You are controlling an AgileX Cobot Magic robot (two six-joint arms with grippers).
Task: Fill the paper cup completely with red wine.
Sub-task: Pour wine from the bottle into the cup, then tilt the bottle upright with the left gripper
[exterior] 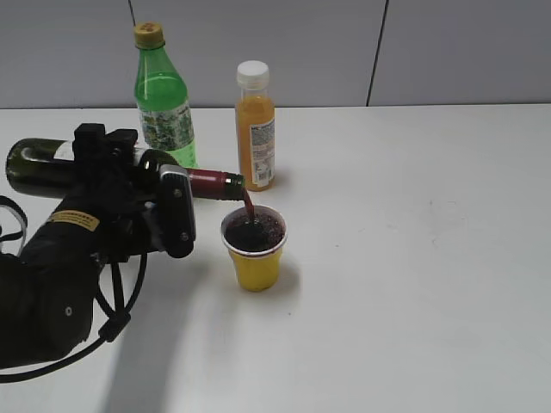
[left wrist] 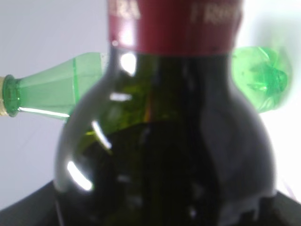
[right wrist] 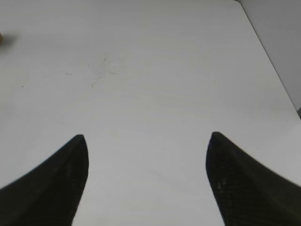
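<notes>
The yellow paper cup (exterior: 256,267) stands upright on the white table, holding dark red wine (exterior: 254,232) almost to its rim. My left gripper (exterior: 146,202) is shut on the dark wine bottle (exterior: 39,166), held nearly horizontal with its mouth just over the cup. A thin red stream falls from the mouth into the cup. The bottle's shoulder and red neck foil fill the left wrist view (left wrist: 164,141). My right gripper (right wrist: 146,141) is open and empty over bare table; it does not show in the exterior view.
A green soda bottle (exterior: 164,99) and an orange juice bottle (exterior: 256,129) stand upright behind the cup, close to the wine bottle's neck. The green bottle also shows in the left wrist view (left wrist: 51,89). The table edge (right wrist: 268,52) shows in the right wrist view.
</notes>
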